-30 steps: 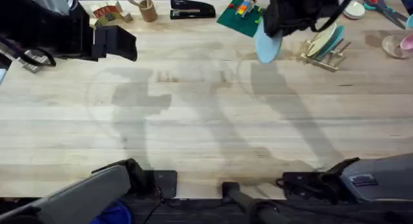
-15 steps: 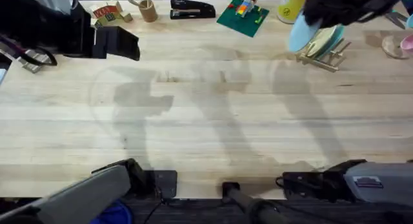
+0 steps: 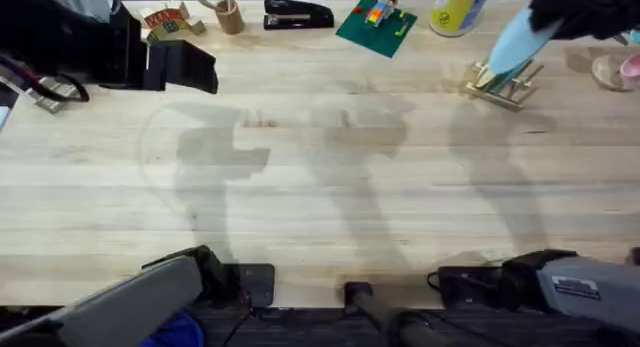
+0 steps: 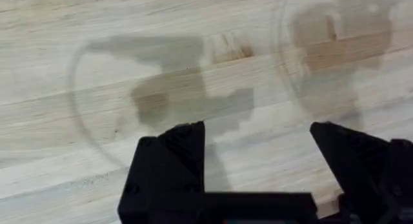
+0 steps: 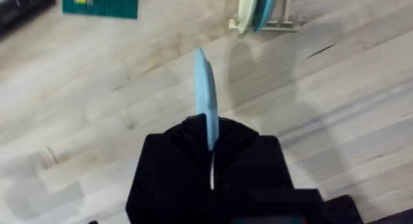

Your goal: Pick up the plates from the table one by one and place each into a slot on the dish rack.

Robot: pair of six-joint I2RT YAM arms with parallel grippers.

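I'm seeing my right end effector (image 5: 210, 143) clamping the light blue plate (image 5: 205, 95) edge-on, hovering over the dish rack (image 3: 503, 84) at the counter's (image 3: 320, 197) far right. My left end effector (image 4: 258, 162) is hanging open above bare wood.

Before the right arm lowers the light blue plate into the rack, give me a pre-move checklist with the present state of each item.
1. Right gripper shut on the light blue plate: ok.
2. Plate held on edge, roughly upright: ok.
3. Plate over the dish rack in the overhead view: ok.
4. Free slot beside the cream plate and teal plate: cannot tell.
5. Plate lined up with that slot: cannot tell.
6. Left gripper open, over bare table, away from the rack: ok.
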